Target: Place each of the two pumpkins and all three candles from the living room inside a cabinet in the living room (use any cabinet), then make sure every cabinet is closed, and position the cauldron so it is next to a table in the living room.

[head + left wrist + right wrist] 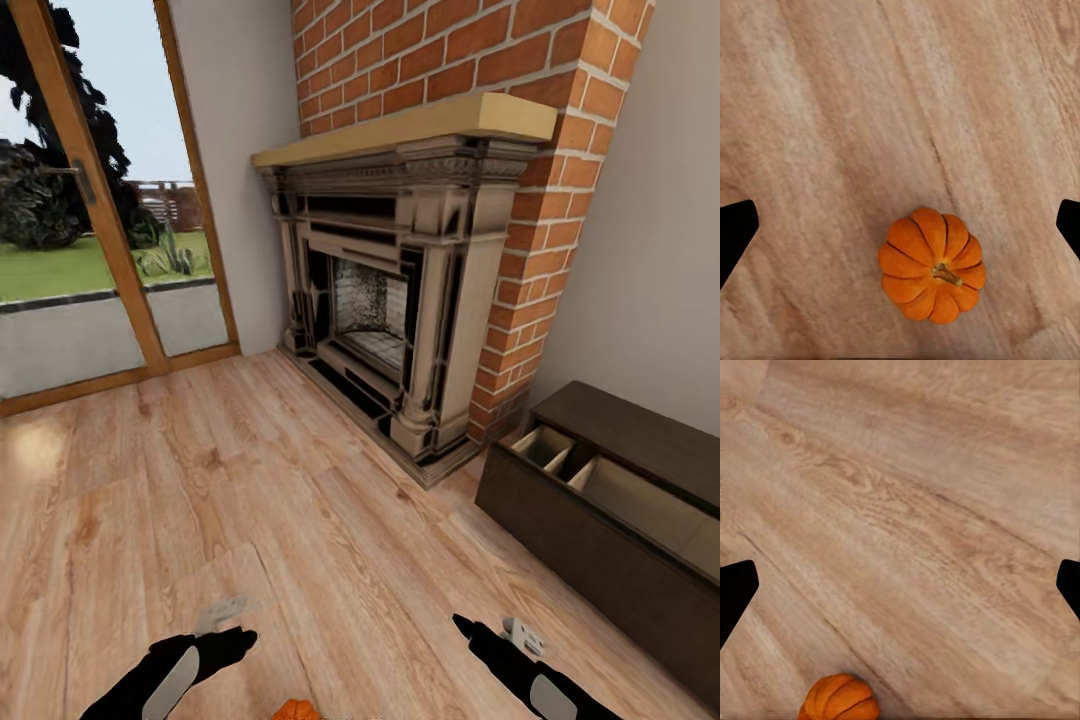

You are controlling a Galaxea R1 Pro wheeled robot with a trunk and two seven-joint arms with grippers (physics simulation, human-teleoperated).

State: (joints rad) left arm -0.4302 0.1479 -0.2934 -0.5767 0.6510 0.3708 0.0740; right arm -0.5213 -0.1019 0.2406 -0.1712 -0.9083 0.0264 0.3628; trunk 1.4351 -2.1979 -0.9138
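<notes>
Small orange pumpkin (932, 265) on the plank floor (250, 480), both arms hanging above it.

The pumpkin is round and deeply ribbed, with a short brown stem, glossy against matte light wood grain. It sits alone on the floor, below and between the left gripper (900, 225) and right gripper (900, 589), touching neither. Both sets of dark fingers are spread wide and empty. Past the pumpkin stand the ornate stone fireplace (385, 300), its red brick chimney (500, 60), and the dark brown cabinet (620, 500) with a pale-lined drawer pulled out.

Home living room: brick fireplace (400, 300)
</notes>
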